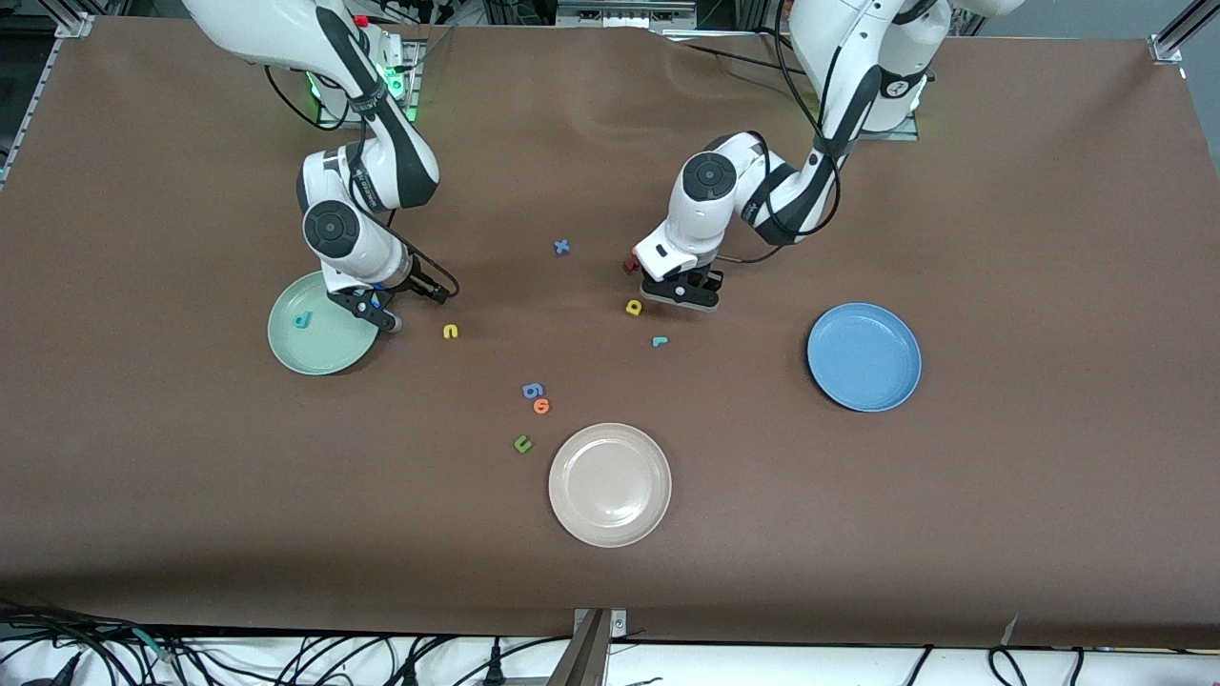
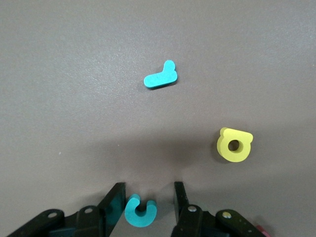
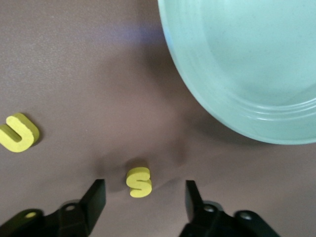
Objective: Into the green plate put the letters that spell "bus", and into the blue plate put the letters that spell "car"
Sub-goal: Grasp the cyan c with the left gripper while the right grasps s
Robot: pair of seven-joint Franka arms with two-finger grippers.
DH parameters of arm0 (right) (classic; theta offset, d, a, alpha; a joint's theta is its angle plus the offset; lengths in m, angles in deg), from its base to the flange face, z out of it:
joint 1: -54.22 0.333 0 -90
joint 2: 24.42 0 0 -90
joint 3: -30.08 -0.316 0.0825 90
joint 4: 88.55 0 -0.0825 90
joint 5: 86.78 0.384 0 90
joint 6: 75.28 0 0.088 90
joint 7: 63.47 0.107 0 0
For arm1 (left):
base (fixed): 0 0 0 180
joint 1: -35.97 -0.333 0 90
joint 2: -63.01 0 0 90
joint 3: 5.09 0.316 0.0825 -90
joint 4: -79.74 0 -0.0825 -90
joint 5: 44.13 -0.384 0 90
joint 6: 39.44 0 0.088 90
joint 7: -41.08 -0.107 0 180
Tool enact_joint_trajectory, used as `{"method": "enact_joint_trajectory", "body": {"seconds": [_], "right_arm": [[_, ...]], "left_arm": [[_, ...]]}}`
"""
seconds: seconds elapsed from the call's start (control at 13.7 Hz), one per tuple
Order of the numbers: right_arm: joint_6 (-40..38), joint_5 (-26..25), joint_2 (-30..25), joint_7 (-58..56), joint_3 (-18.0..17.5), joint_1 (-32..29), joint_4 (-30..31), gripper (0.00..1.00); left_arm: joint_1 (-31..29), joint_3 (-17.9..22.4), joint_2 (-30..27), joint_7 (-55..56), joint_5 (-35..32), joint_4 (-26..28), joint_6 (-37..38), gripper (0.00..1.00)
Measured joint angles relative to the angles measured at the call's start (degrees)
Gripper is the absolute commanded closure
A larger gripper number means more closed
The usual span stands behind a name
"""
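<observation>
Letters for "bus" are split up: the teal-blue "b" (image 1: pixel 302 321) already lies in the green plate (image 1: pixel 324 360), which sits toward the right arm's end of the worktop (image 1: pixel 1029 191). The yellow "s" (image 3: pixel 138 181) lies on the worktop just beside that plate's rim, between the 2 spread fingers of the right claw (image 3: pixel 144 197), which is low over it; the fingers stand apart and do not touch the letter. The yellow "u" (image 1: pixel 450 331) lies on the bare worktop near the plate, toward the middle of the worktop.

Of the letters for "car", the teal "c" (image 2: pixel 140 211) lies flat on the worktop between the fingers of the left claw (image 2: pixel 147 203), which is down near the middle of the worktop. Its jaws are partly open with a gap on each side of the letter, so nothing is gripped. The yellow "a" (image 1: pixel 634 307) lies just beside that claw, and the teal "r" (image 1: pixel 659 340) lies near it, closer to the front camera. The blue plate (image 1: pixel 864 357) sits toward the left arm's end of the worktop and holds no letter.

A blue "x" (image 1: pixel 561 247) lies between the 2 arms. Nearer the front camera lie a blue figure (image 1: pixel 532 390) touching an orange one (image 1: pixel 541 406), then an olive-green "u" (image 1: pixel 522 443) beside a beige-white plate (image 1: pixel 610 485).
</observation>
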Motion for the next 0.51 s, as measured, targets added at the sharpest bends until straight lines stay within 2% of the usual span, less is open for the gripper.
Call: {"method": "enact_joint_trajectory", "body": {"seconds": [0.51], "right_arm": [[3.33, 0.00, -0.66, -0.02, -0.01, 0.00, 1.79, 0.34]], "left_arm": [[-0.01, -0.03, -0.32, -1.25, 0.00, 0.51, -0.01, 0.54]]}}
